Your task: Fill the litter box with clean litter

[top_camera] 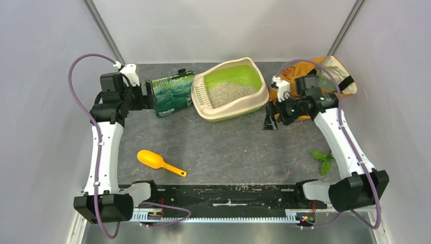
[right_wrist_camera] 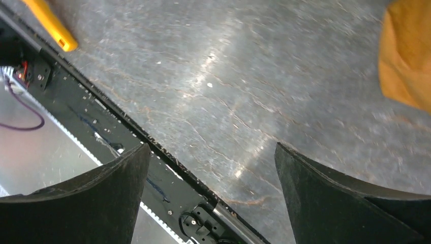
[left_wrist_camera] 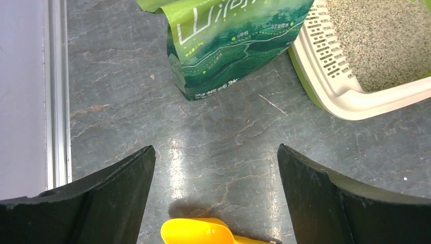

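Note:
The litter box point(top_camera: 239, 113), with a beige rim, a lime-green inside and a slotted grate at its left end, stands at the back centre. Pale clean litter point(top_camera: 231, 93) covers its floor. In the left wrist view the box rim point(left_wrist_camera: 356, 101) and the litter point(left_wrist_camera: 386, 40) show at the top right. My left gripper point(top_camera: 150, 95) hovers just left of the green printed bag point(top_camera: 172, 95); it is open and empty point(left_wrist_camera: 216, 168). My right gripper point(top_camera: 270, 121) is just right of the box, open and empty point(right_wrist_camera: 211, 162).
An orange scoop point(top_camera: 155, 161) lies on the table at the front left and shows in both wrist views point(left_wrist_camera: 198, 233) point(right_wrist_camera: 51, 23). An orange fabric bag point(top_camera: 325, 76) sits at the back right. A green leaf sprig point(top_camera: 322, 160) lies at the front right. Grey walls enclose the table.

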Robot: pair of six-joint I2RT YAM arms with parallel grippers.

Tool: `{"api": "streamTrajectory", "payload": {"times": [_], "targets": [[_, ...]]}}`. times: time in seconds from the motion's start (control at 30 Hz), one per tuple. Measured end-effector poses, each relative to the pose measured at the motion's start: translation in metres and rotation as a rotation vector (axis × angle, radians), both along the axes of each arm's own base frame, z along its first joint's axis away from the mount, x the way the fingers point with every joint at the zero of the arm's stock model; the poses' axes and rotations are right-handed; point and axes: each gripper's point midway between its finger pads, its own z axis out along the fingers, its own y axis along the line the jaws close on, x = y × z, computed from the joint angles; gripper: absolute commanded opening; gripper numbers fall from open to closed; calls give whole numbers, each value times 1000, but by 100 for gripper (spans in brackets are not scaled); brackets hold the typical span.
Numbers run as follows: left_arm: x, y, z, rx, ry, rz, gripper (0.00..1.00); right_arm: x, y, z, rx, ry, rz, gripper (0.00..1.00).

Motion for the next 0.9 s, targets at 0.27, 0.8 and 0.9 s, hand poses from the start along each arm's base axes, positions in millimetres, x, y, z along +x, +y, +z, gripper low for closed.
{"api": "streamTrajectory", "payload": {"times": [0.27, 0.8, 0.9], "targets": [[1, -5, -2, -22, 9, -18, 96, 34, 82, 21, -43, -51, 234, 99], [7, -8, -16, -61, 63, -12, 96, 128, 259, -23, -195, -193, 333, 71], [7, -8, -18, -61, 71, -11, 96, 136, 263, -45, -211, -161, 329, 61]]}}
